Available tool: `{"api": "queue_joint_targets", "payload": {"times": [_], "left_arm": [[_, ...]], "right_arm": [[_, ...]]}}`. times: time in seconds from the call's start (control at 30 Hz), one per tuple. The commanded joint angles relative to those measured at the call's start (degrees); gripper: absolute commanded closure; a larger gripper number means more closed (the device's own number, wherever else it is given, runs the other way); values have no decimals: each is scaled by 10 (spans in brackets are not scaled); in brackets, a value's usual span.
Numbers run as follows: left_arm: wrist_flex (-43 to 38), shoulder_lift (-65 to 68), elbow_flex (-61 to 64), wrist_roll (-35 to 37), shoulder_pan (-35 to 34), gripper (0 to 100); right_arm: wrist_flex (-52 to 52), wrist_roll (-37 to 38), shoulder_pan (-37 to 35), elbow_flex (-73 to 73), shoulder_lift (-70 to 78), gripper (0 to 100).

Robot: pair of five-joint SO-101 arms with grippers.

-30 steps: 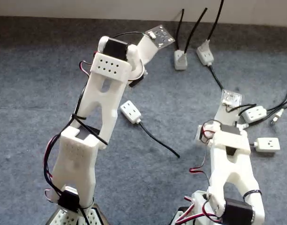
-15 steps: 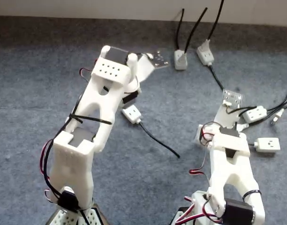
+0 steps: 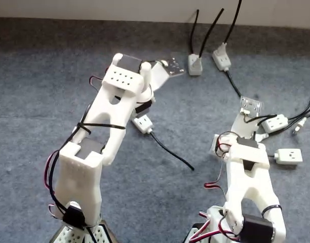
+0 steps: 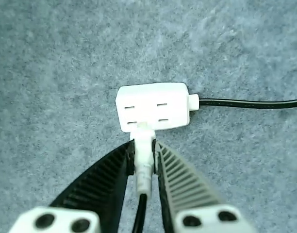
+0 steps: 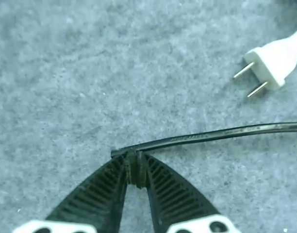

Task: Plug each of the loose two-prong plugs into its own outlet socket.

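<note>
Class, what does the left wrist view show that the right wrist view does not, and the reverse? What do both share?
Left wrist view: the left pincer shut on a white plug, its tip meeting an outlet block. Right wrist view: the right pincer shut empty beside a black cord, a loose two-prong plug lying apart. Both: grey carpet.

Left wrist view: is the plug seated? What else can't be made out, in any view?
1. Left wrist view: the plug in the left gripper touches the outlet. The plug's body hides the prongs, so seating cannot be told.
2. High view: the left arm covers that contact.
3. Right wrist view: the right gripper is shut empty beside a cable end. The frame edge cuts off the cable and the second plug.
</note>
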Motion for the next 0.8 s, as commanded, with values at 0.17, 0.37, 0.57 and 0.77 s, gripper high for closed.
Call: {"api": "queue_joint_targets", "payload": {"times": [0.17,0.37,0.57,0.77], "left_arm": [[-40,5,-4,-2,8,993],[-48,6,-5,-4,8,993],[-47,8,-1,-4,7,993],[-47,9,0,-5,-10,993]], "right_arm": [[-8,-7,-6,-3,-2,990],[-21,-4,-6,9,-2,990],[-36,-4,-6,18,-7,990],[-36,-4,-6,18,-7,990]]}}
